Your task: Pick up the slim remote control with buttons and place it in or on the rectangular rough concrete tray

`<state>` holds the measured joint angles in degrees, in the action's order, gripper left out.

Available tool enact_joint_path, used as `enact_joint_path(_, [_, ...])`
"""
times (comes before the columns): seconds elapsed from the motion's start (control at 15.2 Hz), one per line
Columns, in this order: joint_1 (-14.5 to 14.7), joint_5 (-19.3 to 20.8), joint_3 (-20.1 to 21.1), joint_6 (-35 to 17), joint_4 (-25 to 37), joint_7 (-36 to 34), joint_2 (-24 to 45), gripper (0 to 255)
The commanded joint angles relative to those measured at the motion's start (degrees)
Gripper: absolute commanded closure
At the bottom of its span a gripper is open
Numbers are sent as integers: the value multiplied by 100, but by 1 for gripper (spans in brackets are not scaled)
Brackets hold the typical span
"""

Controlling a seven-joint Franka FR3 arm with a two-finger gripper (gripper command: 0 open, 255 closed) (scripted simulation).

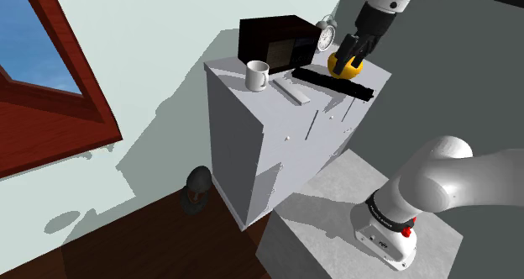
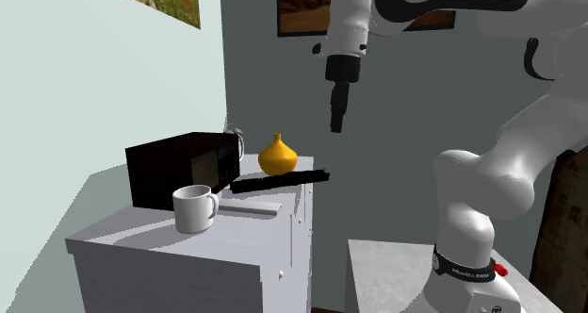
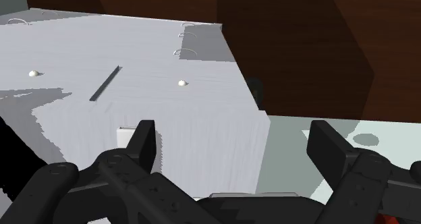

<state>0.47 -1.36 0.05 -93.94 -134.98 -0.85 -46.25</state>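
Note:
A slim pale grey remote (image 1: 290, 93) lies flat on the white cabinet top (image 1: 231, 71), between a white mug and a long flat black slab (image 1: 332, 81). From the second exterior view the remote (image 2: 253, 207) lies just in front of that slab (image 2: 280, 181). My gripper (image 1: 348, 63) hangs in the air above the cabinet's far end, well off the remote. In the second exterior view the gripper (image 2: 336, 124) points straight down, high over the cabinet's right edge. In the wrist view its fingers (image 3: 144, 143) stand wide apart with nothing between them, over the cabinet's knobbed face (image 3: 181, 83).
A black microwave (image 1: 275, 39), a white mug (image 1: 257, 76), an alarm clock (image 1: 327, 35) and a yellow vase (image 2: 278, 156) share the cabinet top. A dark rounded object (image 1: 197, 189) sits on the wooden floor beside the cabinet. My grey stand (image 1: 336, 227) is at lower right.

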Motion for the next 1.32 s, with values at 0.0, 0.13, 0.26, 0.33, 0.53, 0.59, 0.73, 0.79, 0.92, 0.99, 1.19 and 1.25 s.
enact_joint_path(0.0, [0, 0, 0, 0, 0, 0, 0, 0])
enact_joint_path(0.13, [-40, 55, -72, -314, -23, 68, 335, 0])
enact_joint_path(0.26, [-77, 104, -143, -618, -15, 134, 691, 0])
enact_joint_path(0.33, [-96, 126, -178, -767, 0, 166, 875, 0])
enact_joint_path(0.53, [-147, 182, -283, -1191, 89, 260, 1454, 0])
enact_joint_path(0.59, [-164, 196, -317, -1325, 134, 291, 1653, 0])
enact_joint_path(0.73, [-194, 219, -384, -1580, 245, 352, 2061, 0])
enact_joint_path(0.79, [-208, 227, -417, -1701, 311, 383, 2269, 0])
enact_joint_path(0.92, [-235, 236, -483, -1927, 465, 446, 2691, 0])
enact_joint_path(0.99, [-248, 236, -515, -2031, 553, 478, 2904, 0])
enact_joint_path(1.19, [-285, 221, -608, -2312, 858, 576, 3553, 0])
enact_joint_path(1.25, [-299, 210, -636, -2394, 974, 610, 3771, 0])
